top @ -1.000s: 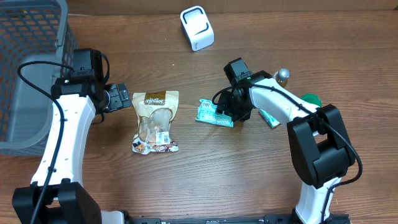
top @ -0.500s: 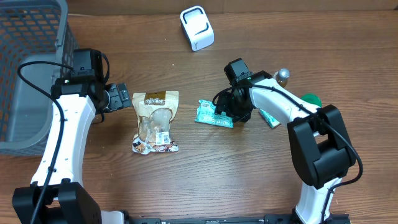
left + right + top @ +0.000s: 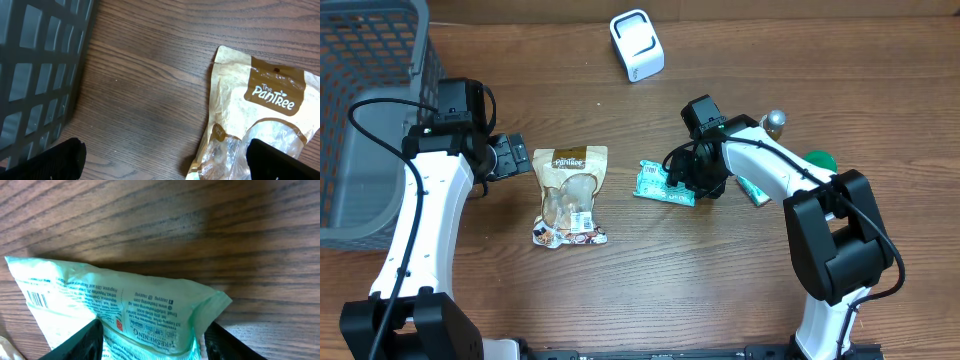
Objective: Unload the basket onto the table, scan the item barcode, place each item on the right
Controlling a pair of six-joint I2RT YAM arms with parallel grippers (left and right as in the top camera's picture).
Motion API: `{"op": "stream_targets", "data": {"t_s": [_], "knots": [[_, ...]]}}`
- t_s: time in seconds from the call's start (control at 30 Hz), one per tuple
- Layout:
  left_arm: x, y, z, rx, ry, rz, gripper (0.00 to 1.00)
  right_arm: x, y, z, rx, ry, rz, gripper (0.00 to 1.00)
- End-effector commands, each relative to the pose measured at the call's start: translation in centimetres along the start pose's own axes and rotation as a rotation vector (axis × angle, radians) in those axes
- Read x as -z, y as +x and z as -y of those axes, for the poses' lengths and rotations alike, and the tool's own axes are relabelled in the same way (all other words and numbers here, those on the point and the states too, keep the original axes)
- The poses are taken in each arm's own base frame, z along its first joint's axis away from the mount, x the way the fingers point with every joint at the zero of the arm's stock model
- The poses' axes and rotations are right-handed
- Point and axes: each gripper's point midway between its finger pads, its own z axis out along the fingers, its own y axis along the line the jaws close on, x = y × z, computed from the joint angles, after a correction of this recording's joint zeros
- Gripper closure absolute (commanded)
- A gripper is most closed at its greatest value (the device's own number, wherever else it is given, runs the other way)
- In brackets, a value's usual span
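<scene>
While the right gripper (image 3: 698,183) is straddling one end of the teal packet (image 3: 658,182), the packet is lying flat on the tabletop (image 3: 650,280). It is sitting near the middle, just right of the brown snack pouch (image 3: 570,195) and well apart from the white scanner (image 3: 637,45) at the far edge.

In the right wrist view the fingers (image 3: 85,342) are standing apart with the packet's end between them. One finger is touching the film. Whether the other is pressing on it I cannot tell, so a firm clamp is not confirmed.

The left gripper (image 3: 165,160) is hanging wide apart over bare wood beside the pouch, holding nothing.

Handling, as a judgement: the packet is looking light, thin and soft. It is a glossy film wrap that is likely to buckle and slide, not to break. A pinch across the short end, close to the sealed edge, is looking like the best hold.

The barcode (image 3: 37,299) is showing at the opposite corner, clear of the fingers. A hold at the near end is therefore leaving it uncovered. The free end is likely to droop once raised, so the code may be tilting away from the scanner.
</scene>
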Motion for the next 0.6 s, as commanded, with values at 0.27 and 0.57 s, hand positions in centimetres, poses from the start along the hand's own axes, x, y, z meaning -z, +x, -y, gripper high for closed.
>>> {"op": "stream_targets", "data": {"t_s": [0.27,0.57], "knots": [[0.5,-0.6,-0.1,-0.009,-0.007,0.023,0.0,1.9,-0.2,-0.9,0.052,-0.043,0.055,0.38],[0.5,-0.6,-0.1,-0.009,-0.007,0.024,0.01,2.5,-0.6,-0.6,0.052,-0.02,0.087,0.38]]}}
